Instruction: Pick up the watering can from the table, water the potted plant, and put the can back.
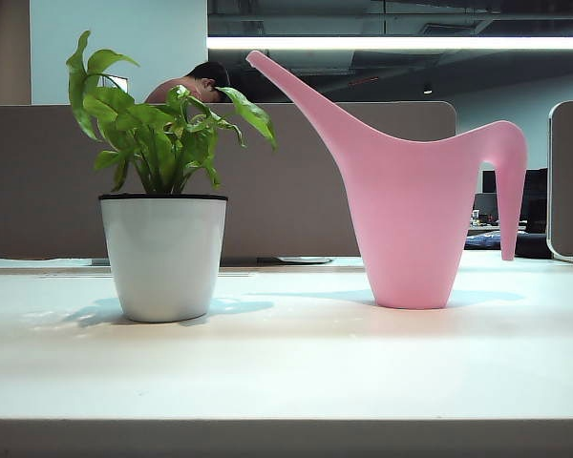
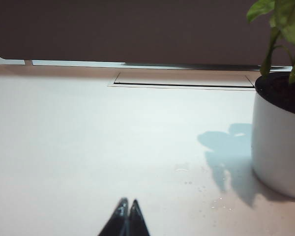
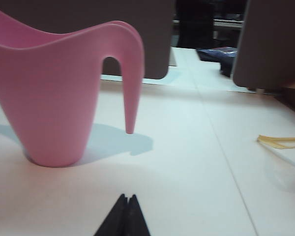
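pink watering can [image 1: 411, 219] upright, left gripper [image 2: 127, 202], right gripper [image 3: 127, 197] closed

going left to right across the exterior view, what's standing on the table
potted plant → watering can, with its spout tip reaching back toward the plant's leaves and its handle on the far right. Both stand upright on the table; neither gripper shows in this view.
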